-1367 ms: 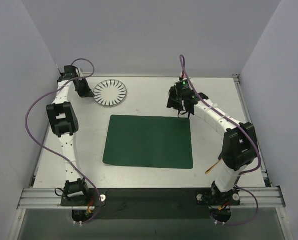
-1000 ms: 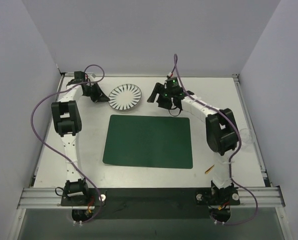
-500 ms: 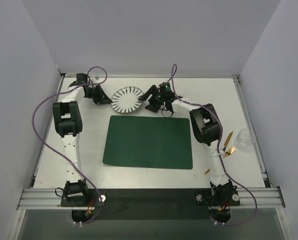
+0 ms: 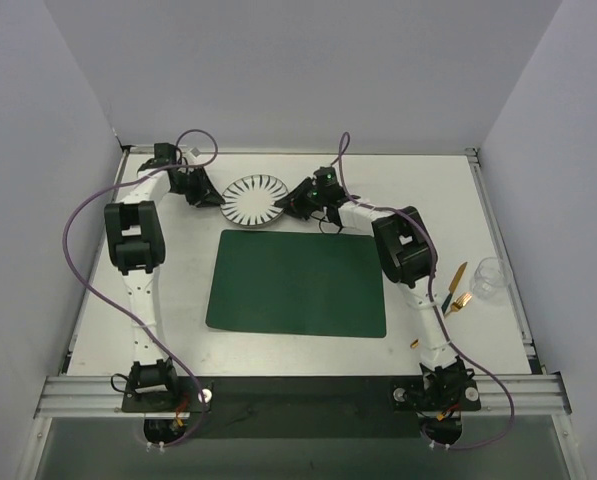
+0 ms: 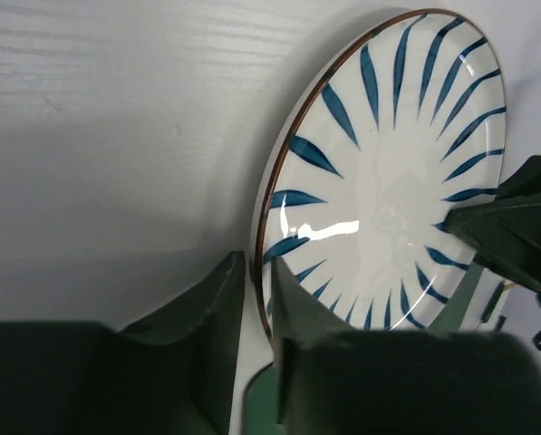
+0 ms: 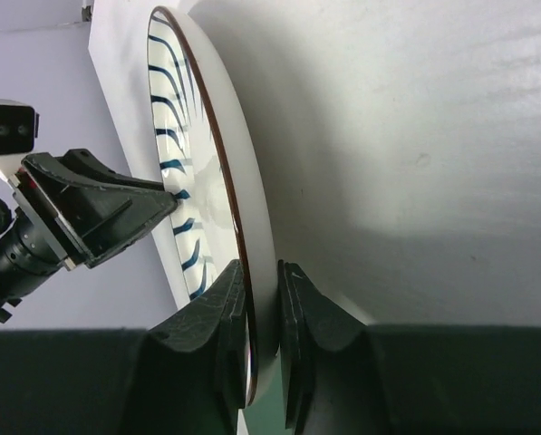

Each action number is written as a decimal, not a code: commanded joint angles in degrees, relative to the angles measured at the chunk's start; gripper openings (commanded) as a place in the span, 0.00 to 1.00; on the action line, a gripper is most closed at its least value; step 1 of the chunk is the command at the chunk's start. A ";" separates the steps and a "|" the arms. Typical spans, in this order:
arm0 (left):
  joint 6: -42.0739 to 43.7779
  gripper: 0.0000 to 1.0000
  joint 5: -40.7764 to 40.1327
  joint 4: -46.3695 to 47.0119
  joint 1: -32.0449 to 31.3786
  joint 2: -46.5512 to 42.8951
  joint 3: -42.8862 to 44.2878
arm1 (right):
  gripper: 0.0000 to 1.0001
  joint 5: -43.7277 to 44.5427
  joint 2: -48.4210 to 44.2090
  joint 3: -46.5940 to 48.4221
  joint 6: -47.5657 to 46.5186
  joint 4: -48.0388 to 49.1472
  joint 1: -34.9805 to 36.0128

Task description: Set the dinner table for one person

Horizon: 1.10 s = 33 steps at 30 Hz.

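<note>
A white plate with blue radial stripes point(image 4: 255, 197) sits at the back of the white dinner table point(image 4: 168, 300), just behind the dark green placemat point(image 4: 298, 283). My left gripper point(image 4: 210, 196) is opening at the plate's left rim point(image 5: 259, 237). My right gripper point(image 4: 294, 201) is shut on its right rim point(image 6: 259, 272). The right wrist view shows the plate's edge pinched between the dark fingers. The plate point(image 5: 388, 172) fills the left wrist view, with the right gripper's tip at its far side.
A clear glass point(image 4: 489, 277) stands at the right edge of the table. Gold cutlery with dark handles point(image 4: 456, 290) lies beside it. A small gold piece point(image 4: 415, 343) lies near the right arm's base. Grey walls enclose the back and sides.
The plate has moved right and toward the placemat in the left gripper. The right arm swung left across the table and its gripper closed on the plate's right rim.
</note>
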 commanded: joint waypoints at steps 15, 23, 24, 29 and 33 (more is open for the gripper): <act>21.40 0.97 -4.80 -8.10 2.25 -24.45 -14.27 | 0.00 -4.48 -24.68 -16.39 -4.06 4.04 -2.77; 30.11 0.97 -4.45 -11.36 2.34 -30.88 -26.76 | 0.00 -9.66 -36.01 -26.32 -9.34 1.92 -1.98; 30.55 0.97 -4.27 -12.15 2.42 -31.05 -28.16 | 0.00 -12.19 -36.90 -27.90 -8.73 2.71 -1.72; 32.75 0.97 -3.92 -13.38 2.42 -33.25 -32.12 | 0.00 -11.70 -43.93 -35.47 -19.42 -9.99 1.00; 33.37 0.97 -3.48 -13.30 2.34 -35.45 -35.11 | 0.00 -11.59 -46.40 -41.70 -22.00 -11.97 3.29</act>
